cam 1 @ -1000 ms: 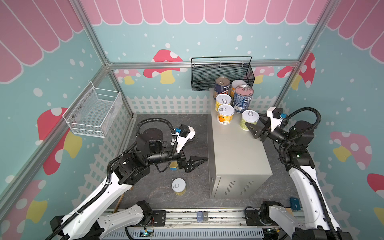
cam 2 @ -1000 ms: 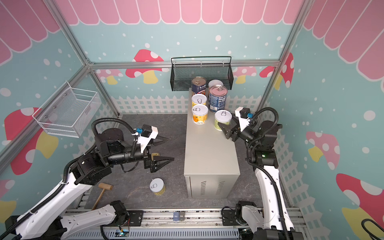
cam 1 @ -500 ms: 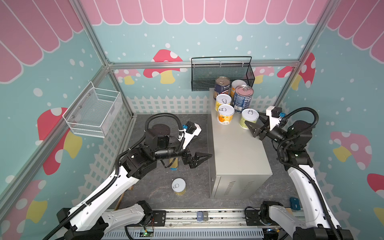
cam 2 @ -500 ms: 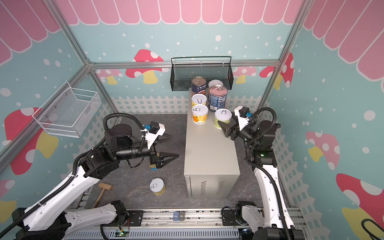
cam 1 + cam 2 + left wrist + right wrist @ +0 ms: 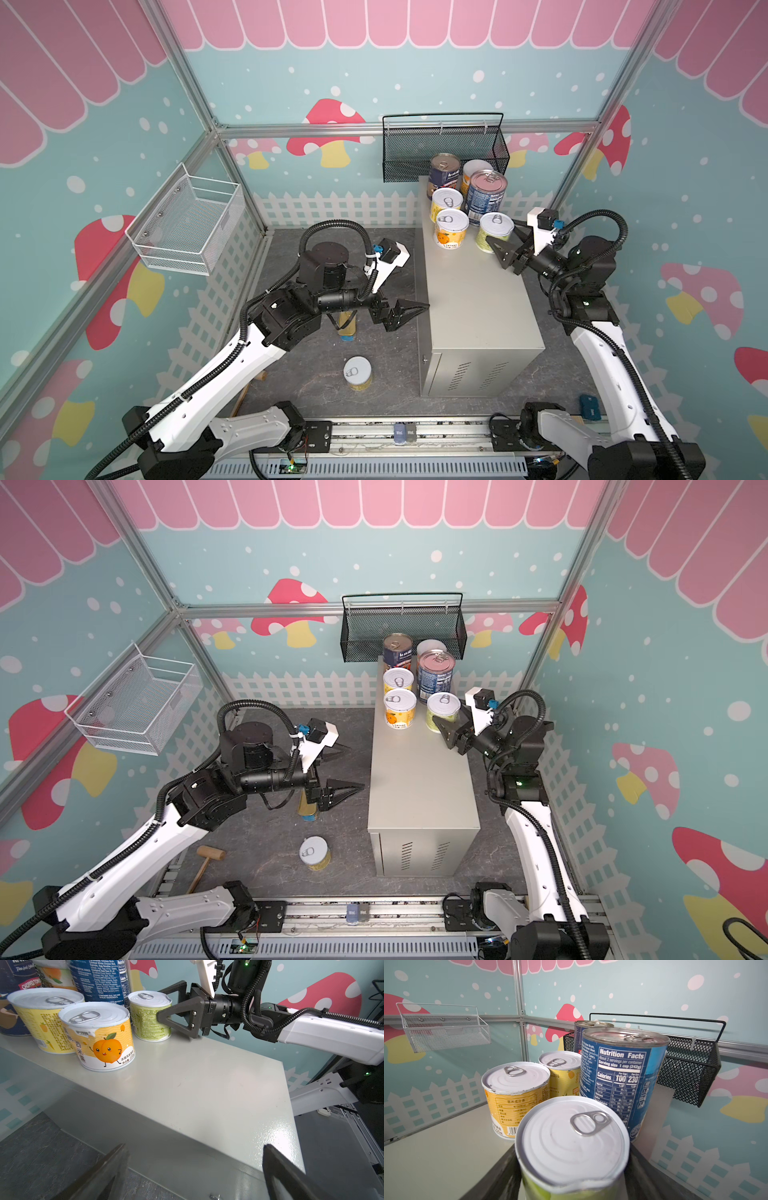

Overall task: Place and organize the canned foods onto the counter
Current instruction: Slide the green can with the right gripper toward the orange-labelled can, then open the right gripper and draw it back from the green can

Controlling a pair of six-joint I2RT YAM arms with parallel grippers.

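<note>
The counter (image 5: 478,299) is a tall beige cabinet. At its far end stand two tall blue-labelled cans (image 5: 486,195) (image 5: 444,170), yellow cans (image 5: 451,230) (image 5: 446,201) and one more behind (image 5: 476,168). My right gripper (image 5: 500,241) is shut on a green-yellow can (image 5: 494,232) (image 5: 151,1018) (image 5: 571,1142), upright beside the others with its base at the counter top. My left gripper (image 5: 356,770) (image 5: 195,1147) is open and empty beside the counter's left wall. On the floor are a yellow can (image 5: 357,374) and a gold tin (image 5: 347,328), partly under the left arm.
A black mesh basket (image 5: 444,145) hangs on the back wall just behind the cans. A white wire basket (image 5: 187,224) hangs on the left wall. A wooden mallet (image 5: 208,858) lies at the front left of the floor.
My left gripper has moved right, closer to the counter's side, still open. The right gripper and its can have moved slightly back and left, toward the other cans.
</note>
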